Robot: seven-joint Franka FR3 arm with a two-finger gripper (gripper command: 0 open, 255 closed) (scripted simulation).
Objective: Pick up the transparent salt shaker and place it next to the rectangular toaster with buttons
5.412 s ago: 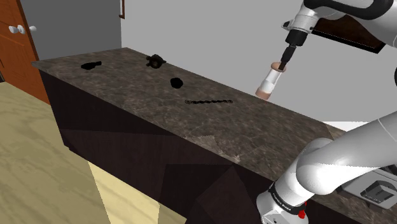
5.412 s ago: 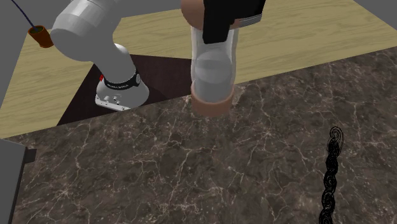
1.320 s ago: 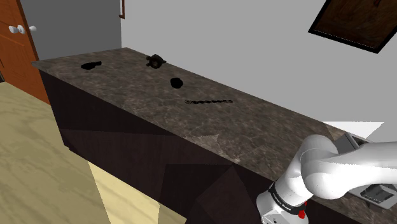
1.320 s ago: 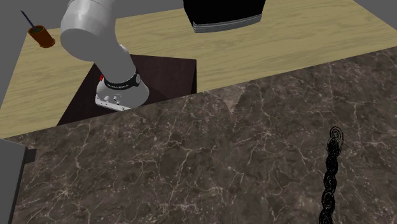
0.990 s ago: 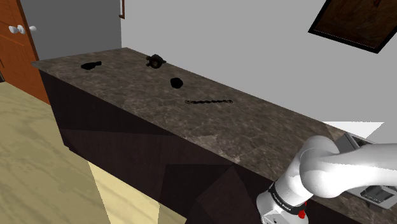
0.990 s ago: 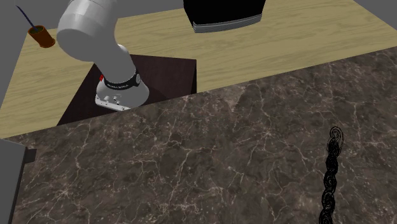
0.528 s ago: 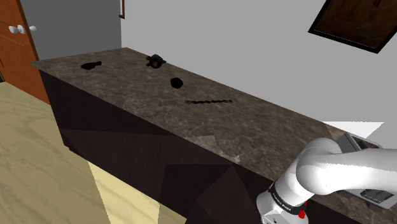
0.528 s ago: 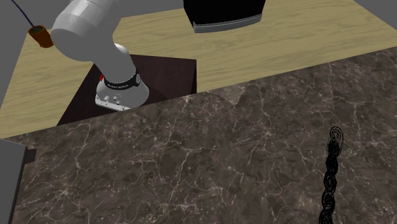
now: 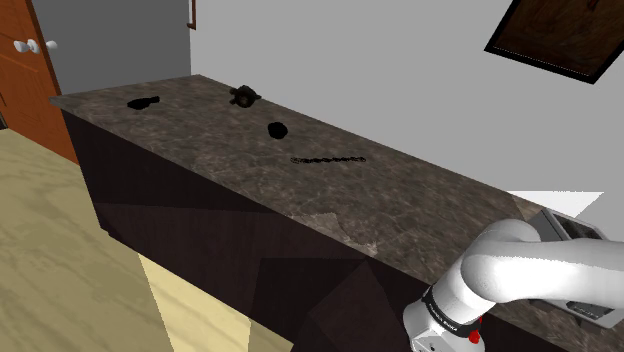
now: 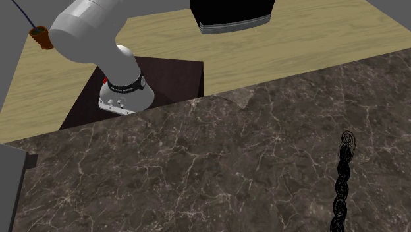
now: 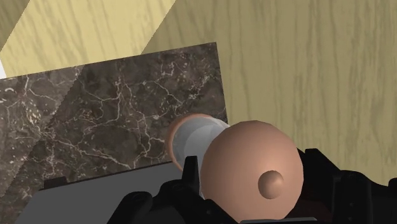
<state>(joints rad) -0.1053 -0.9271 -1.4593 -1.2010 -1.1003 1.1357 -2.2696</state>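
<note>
Clamps the salt shaker between the gripper's fingers, at the cap end — firm for carrying. Belongs beside the grey toaster, shoulder view's four o'clock.

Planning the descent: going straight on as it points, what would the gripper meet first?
Likely the marble countertop near its corner; the gripper and its held salt shaker point at it, with wood floor just beside. Depth is unclear.

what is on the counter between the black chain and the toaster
Nothing. In the shoulder view the dark veined countertop runs bare from the black chain to the toaster.
</note>
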